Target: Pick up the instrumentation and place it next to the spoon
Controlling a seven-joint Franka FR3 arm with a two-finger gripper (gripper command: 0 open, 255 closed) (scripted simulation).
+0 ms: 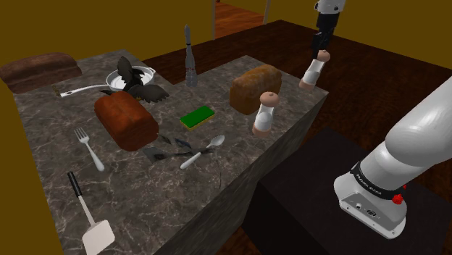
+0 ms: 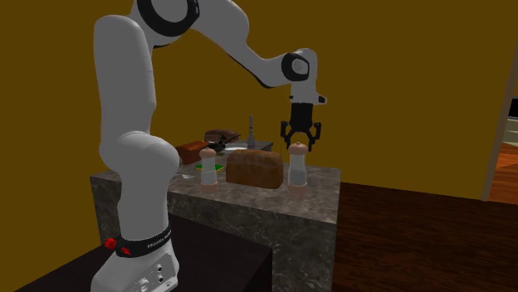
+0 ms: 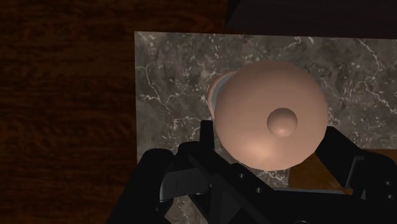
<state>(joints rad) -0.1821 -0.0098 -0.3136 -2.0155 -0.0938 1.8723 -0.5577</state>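
Note:
A shaker (image 1: 314, 71) with a white body and a pinkish-brown domed cap stands at the far corner of the marble counter (image 1: 51, 130), also seen as the shaker (image 2: 296, 166). My black gripper (image 1: 321, 48) hangs straight over it, open, with one finger on each side of the cap (image 3: 270, 114). In the second exterior view the gripper (image 2: 300, 143) has its fingertips level with the cap's top. From the wrist, the gripper (image 3: 270, 135) frames the cap closely. The metal spoon (image 1: 203, 151) lies mid-counter, far from the gripper.
A second, similar shaker (image 1: 266, 113) stands by the counter's edge near a brown loaf (image 1: 253, 87). Another loaf (image 1: 125, 119), a green sponge (image 1: 197, 116), a pan (image 1: 130, 77), a fork (image 1: 88, 147), a spatula (image 1: 88, 217) and a tall grey toy rocket occupy the counter. Dark wood floor lies beyond the corner.

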